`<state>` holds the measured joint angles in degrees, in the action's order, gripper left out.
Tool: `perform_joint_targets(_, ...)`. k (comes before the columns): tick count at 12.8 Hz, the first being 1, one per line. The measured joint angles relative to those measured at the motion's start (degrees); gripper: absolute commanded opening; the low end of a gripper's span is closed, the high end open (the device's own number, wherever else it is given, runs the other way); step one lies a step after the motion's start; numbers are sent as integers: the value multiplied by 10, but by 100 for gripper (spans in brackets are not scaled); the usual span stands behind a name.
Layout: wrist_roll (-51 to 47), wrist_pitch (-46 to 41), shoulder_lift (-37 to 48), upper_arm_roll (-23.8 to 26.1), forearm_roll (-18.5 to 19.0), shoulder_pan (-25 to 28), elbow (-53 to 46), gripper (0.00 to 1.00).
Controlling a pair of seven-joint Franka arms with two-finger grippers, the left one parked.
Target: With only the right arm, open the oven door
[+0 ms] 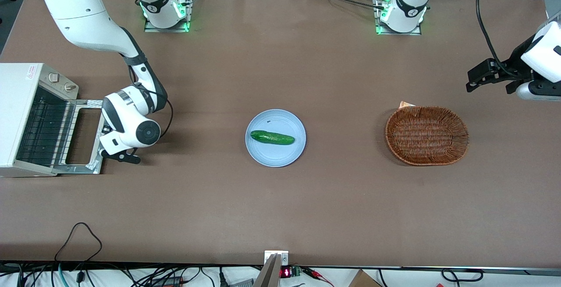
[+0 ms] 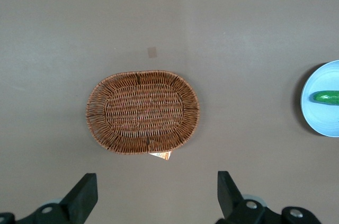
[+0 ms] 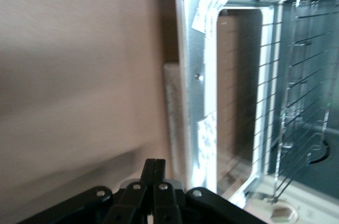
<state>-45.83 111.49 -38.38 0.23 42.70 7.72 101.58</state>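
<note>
The silver-framed glass oven door (image 1: 81,136) of the off-white toaster oven (image 1: 19,116) lies folded flat at the table's working-arm end. My black two-finger gripper (image 3: 153,179), clenched on nothing, hovers just beside its handle edge. I judge the door fully open, so I should lift clear without knocking it.

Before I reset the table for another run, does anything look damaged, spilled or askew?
Nothing stands out. The oven door lies folded flat and open, the tool hovers by its outer edge with fingers shut, and the cucumber sits on its plate.

One oven (image 1: 22,116), one plate (image 1: 275,155), one cucumber (image 1: 272,137), one basket (image 1: 426,135).
</note>
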Motion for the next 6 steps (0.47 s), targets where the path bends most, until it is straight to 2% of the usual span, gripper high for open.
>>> perform_joint_targets(1,15,-13,4,0,-35,2,-15,100)
perform_joint_targets(6,111,-162,36,0,-171,17,-117,100)
